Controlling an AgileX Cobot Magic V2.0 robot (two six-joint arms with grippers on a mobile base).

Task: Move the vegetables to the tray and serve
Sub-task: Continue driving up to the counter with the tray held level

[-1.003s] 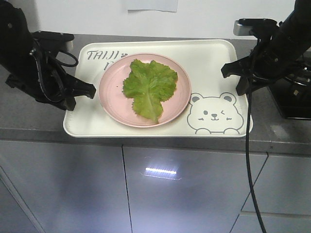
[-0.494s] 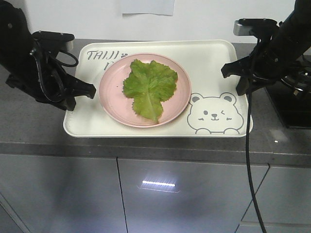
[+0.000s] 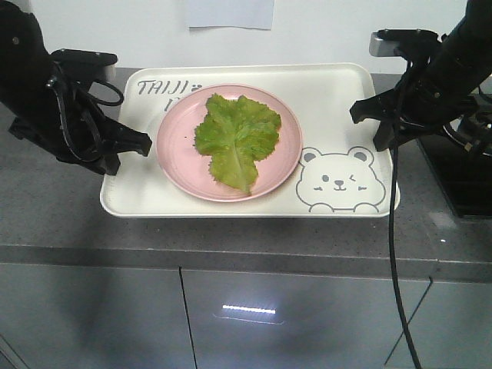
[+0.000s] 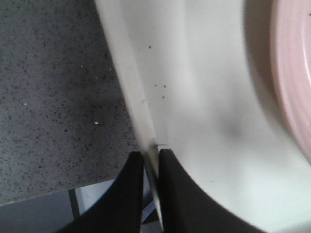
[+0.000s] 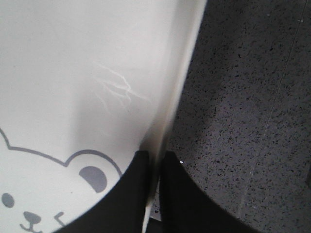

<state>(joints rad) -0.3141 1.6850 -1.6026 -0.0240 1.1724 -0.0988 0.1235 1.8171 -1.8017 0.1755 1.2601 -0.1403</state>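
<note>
The vegetables, one crinkly green lettuce leaf (image 3: 238, 138), lie on a round pink plate (image 3: 177, 146) that rests on the cream tray (image 3: 338, 92) with its bear drawing. My left gripper (image 3: 142, 142) is shut on the tray's left rim; in the left wrist view its fingers (image 4: 151, 158) pinch the thin edge of the tray (image 4: 194, 97), with the plate (image 4: 291, 73) at the right. My right gripper (image 3: 369, 115) is shut on the right rim; the right wrist view shows it (image 5: 155, 158) clamping the tray (image 5: 73, 73) beside the bear's ear.
A speckled grey counter (image 3: 61, 215) runs under and around the tray, with grey cabinet fronts (image 3: 254, 315) below its front edge. A black appliance (image 3: 469, 177) stands on the counter at the far right. A cable (image 3: 393, 254) hangs from the right arm.
The tray and both grippers keep their place in the frame, while the counter's front edge, the cabinets and the wall paper have shifted downward in view and the black appliance has shifted downward too.
</note>
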